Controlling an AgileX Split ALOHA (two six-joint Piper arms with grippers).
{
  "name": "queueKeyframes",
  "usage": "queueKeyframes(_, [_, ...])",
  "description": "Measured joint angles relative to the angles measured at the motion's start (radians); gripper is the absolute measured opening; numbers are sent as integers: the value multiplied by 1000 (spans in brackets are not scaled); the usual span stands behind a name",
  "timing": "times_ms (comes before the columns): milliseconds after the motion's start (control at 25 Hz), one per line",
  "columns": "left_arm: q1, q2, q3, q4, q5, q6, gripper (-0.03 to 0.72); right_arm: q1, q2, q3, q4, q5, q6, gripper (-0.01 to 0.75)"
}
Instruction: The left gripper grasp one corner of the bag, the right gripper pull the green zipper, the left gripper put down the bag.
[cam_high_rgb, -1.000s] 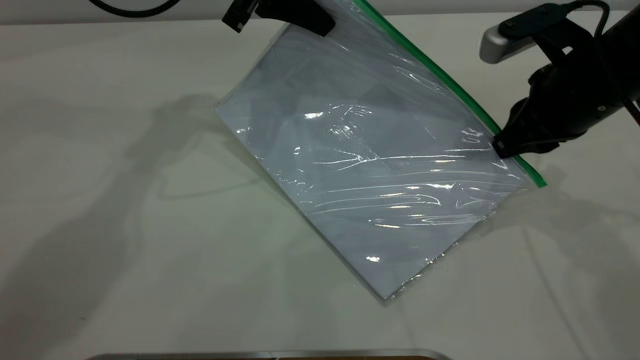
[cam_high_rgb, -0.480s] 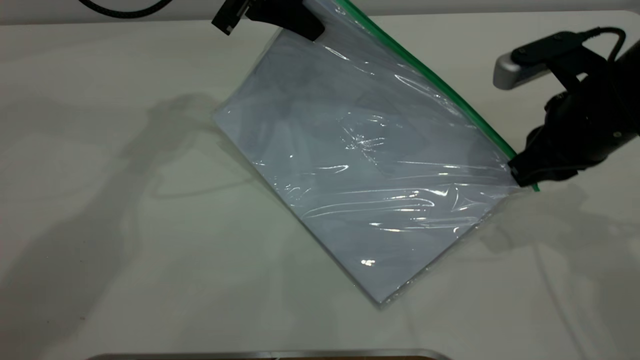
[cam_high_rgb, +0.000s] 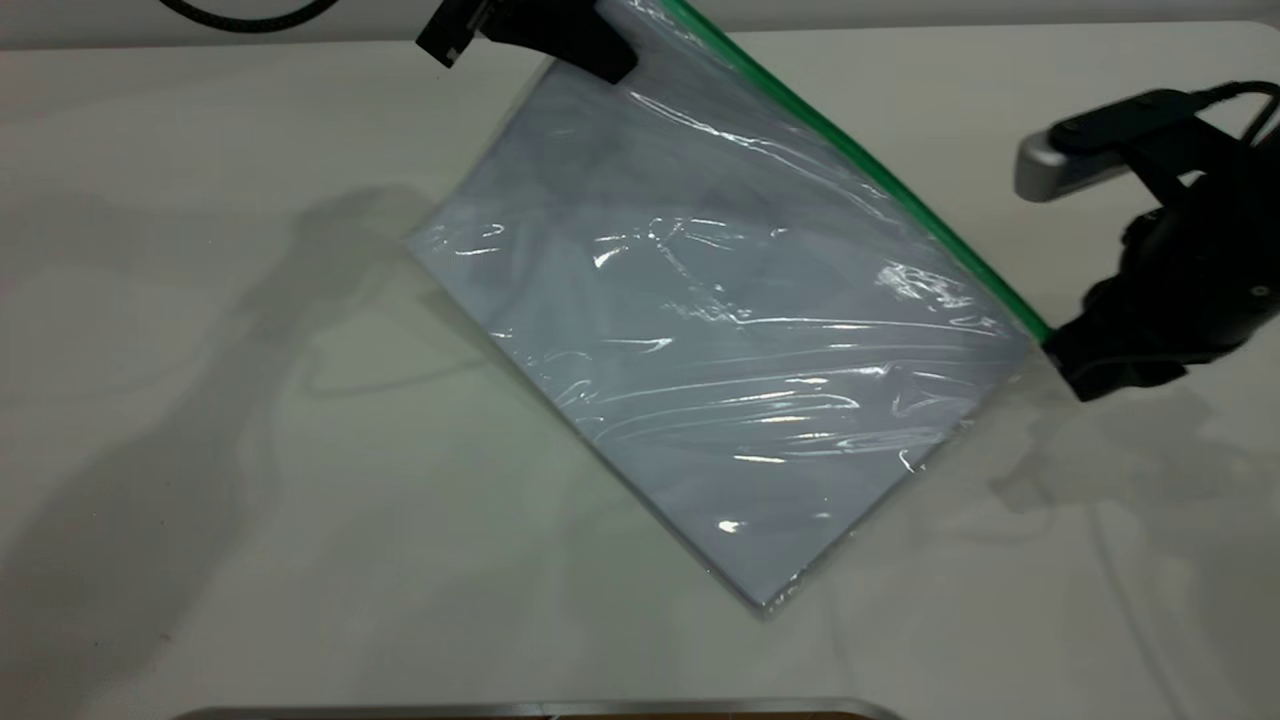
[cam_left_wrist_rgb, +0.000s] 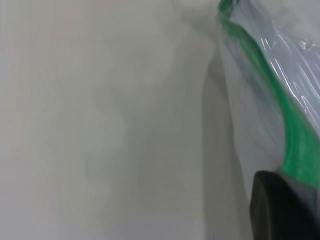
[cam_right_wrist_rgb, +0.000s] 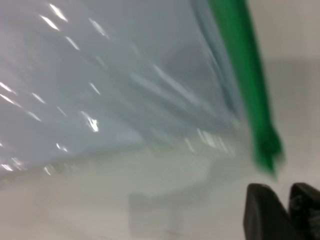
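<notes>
Holding one corner of the bag (cam_high_rgb: 640, 15) at the far end of the green zipper (cam_high_rgb: 860, 165), my left tool (cam_high_rgb: 585, 45) was clamped shut on the plastic, up near the back edge of the bench (cam_high_rgb: 200, 400). From that pinch the bag (cam_high_rgb: 720, 340) hung away from the left tool in a tilted sheet, white paper showing through the crinkled film, its lowest corner touching the bench in front. The green strip ran down from the left tool toward my right tool (cam_high_rgb: 1075, 365), which sat just past the strip's other end, right beside the bag's near green corner. In the right wrist view I saw the two fingertips (cam_right_wrist_rgb: 262, 215) standing close together with only a narrow gap, and the end of the zipper (cam_right_wrist_rgb: 265, 150) lay just ahead of them, apart from them, so the right tool looked closed on nothing. In the left wrist view the green strip (cam_left_wrist_rgb: 295, 145) ran straight into the dark finger (cam_left_wrist_rgb: 280, 205) that pinned it.
</notes>
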Motion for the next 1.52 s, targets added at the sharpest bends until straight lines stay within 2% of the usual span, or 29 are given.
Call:
queueKeyframes(120, [-10, -1, -2, 61, -34, -80, 175, -5, 0, 2, 3, 1, 0, 292])
queueKeyframes(280, [-35, -1, -2, 117, -82, -190, 363, -5, 0, 2, 4, 2, 0, 448])
queueKeyframes(440, [-47, -12, -2, 127, -177, -324, 531, -5, -13, 0, 5, -10, 0, 513])
queueKeyframes(560, [-47, -44, -2, 137, -256, -439, 595, -5, -60, -20, 5, -22, 0, 521])
queueKeyframes(800, [-47, -204, -2, 255, -288, -766, 602, -5, -301, -58, 6, -1, 0, 522])
queueKeyframes(1000, [-47, -369, -2, 487, -265, -1085, 590, -5, -599, -59, 23, 47, 42, 522])
queueKeyframes(1200, [-47, -537, -2, 699, -195, -1358, 590, -5, -866, -58, -11, 98, 88, 522])
queueKeyframes(1360, [-47, -655, -2, 784, -138, -1477, 590, -5, -989, -56, -41, 129, 159, 522])
queueKeyframes(1440, [-47, -701, -2, 793, -101, -1507, 590, -5, -1023, -56, -66, 181, 250, 522])
queueKeyframes(1520, [-47, -736, -2, 799, -48, -1532, 590, -5, -1048, -56, -120, 278, 351, 522])
